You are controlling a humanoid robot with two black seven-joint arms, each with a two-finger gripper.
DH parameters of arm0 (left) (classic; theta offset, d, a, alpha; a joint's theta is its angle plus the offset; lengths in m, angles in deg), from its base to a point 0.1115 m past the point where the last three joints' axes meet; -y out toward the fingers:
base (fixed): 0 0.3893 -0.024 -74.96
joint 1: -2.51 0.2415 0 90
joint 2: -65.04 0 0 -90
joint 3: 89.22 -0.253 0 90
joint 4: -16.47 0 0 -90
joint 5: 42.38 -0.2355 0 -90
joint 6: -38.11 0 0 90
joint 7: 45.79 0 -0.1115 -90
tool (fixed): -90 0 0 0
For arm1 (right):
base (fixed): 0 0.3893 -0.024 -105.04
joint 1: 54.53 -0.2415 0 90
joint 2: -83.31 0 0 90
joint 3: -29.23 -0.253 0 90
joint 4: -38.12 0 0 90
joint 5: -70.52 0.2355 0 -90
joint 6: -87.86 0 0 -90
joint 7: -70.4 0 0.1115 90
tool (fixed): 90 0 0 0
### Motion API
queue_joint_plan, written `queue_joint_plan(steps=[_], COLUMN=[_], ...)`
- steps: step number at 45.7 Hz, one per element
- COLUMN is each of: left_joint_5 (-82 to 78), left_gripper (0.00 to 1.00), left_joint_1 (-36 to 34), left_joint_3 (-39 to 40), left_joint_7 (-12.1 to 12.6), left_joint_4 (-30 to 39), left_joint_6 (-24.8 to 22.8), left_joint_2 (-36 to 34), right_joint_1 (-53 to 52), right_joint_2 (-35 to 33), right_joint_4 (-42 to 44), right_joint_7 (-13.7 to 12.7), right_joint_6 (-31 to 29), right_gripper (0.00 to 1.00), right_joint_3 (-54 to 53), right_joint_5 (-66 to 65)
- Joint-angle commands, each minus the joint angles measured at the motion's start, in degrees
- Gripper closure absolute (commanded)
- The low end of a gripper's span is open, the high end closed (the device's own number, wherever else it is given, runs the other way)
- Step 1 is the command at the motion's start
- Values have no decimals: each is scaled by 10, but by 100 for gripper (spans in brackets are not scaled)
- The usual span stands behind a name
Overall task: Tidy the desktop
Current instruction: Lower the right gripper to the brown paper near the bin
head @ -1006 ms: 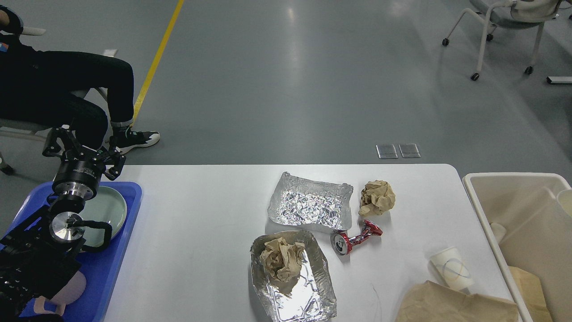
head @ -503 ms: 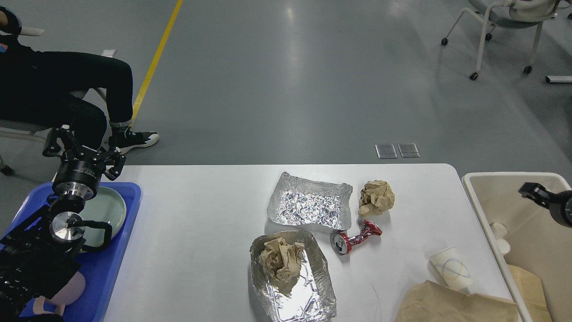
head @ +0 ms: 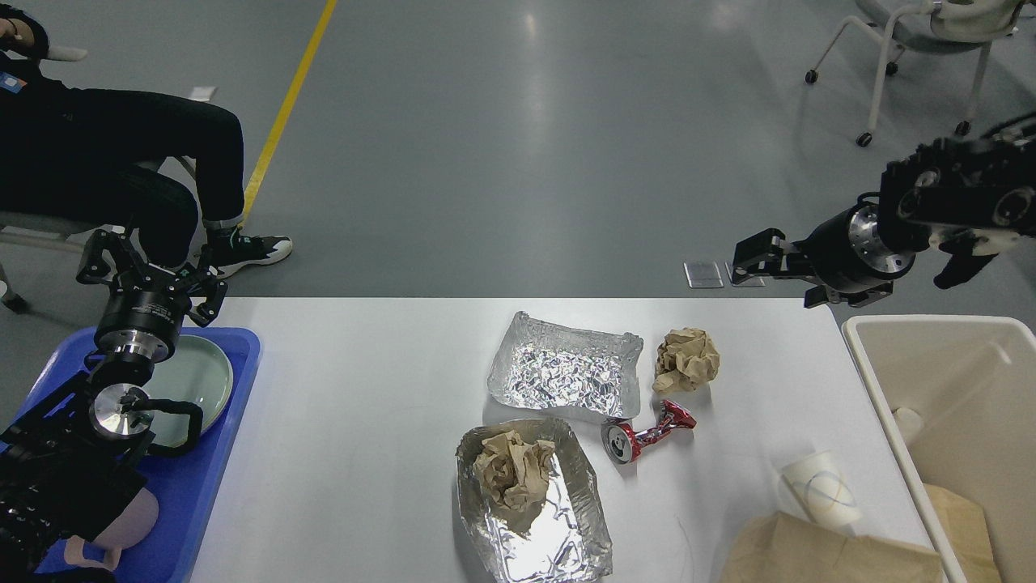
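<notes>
White desktop (head: 364, 421), crushed red can (head: 646, 433), lettering unreadable

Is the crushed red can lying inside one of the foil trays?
No, the crushed red can lies on the bare desktop, just outside both foil trays.

Smooth glossy white desktop (head: 364, 421) bears crinkled foil trays (head: 566, 376) and crumpled brown paper (head: 686, 360).

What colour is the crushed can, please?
Red with a silver top, in the head view.
</notes>
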Motion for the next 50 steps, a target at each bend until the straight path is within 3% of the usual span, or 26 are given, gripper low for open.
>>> queue_joint_plan(steps=[1, 7, 15, 25, 28, 50], left_joint_5=[0, 0, 0, 0, 0, 0], left_gripper=[3, 3, 3, 3, 3, 4], left_joint_1=[0, 0, 0, 0, 0, 0], left_joint_3=[0, 0, 0, 0, 0, 0], left_joint_7=[1, 0, 0, 0, 0, 0], left_joint_4=[0, 0, 0, 0, 0, 0], left_joint_6=[0, 0, 0, 0, 0, 0], left_joint_2=[0, 0, 0, 0, 0, 0], right_joint_1=[-76, -114, -53, 113, 141, 198], right_joint_2=[7, 1, -4, -5, -12, -89], right_joint_4=[-58, -127, -117, -21, -8, -8], right_joint_7=[0, -4, -7, -71, -78, -79], right_joint_6=[-124, -138, -136, -139, -141, -138], right_gripper=[0, 0, 0, 0, 0, 0], right_joint_3=[-1, 7, 27, 82, 85, 77], right_joint_5=[8, 8, 3, -3, -4, -39])
